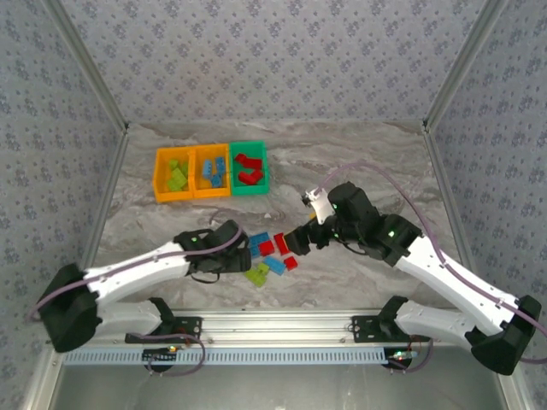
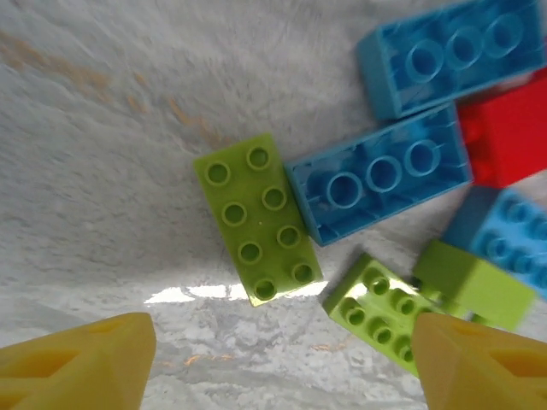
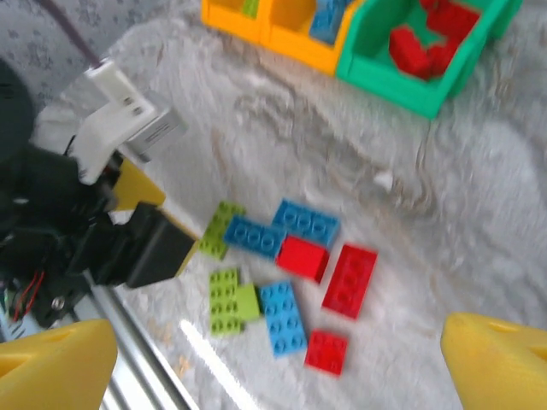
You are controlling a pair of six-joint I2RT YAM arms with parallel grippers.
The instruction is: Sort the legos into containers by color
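**Closing In on a Lime Brick at the Loose Pile**

Your left gripper (image 1: 245,259) hangs low over the near side of the table, its arm reaching rightward from the base, its yellow fingers (image 2: 81,363) spread wide and holding nothing. Just ahead of them in the left wrist view lies a lime brick (image 2: 256,218), flat and studs up, with a blue brick (image 2: 380,175) touching its right long side.

That contact looks like the snag. Advance until the lime brick sits between the fingers, then close across its near end, where both long sides seem free. Square the wrist to the brick's slight tilt first, or the blue neighbour may get dragged along. Once lifted, it likely belongs in the left orange bin (image 1: 157,178), which already holds lime pieces. Blue ones sit in the middle orange bin (image 1: 212,195) and red in the green bin (image 1: 265,167), all at the far left of the table.

Your right gripper (image 1: 299,242) hovers higher on the pile's other side, elbow bent, fingers fully parted and empty. The loose legos (image 3: 286,273) lie below it, so keep the two arms apart.
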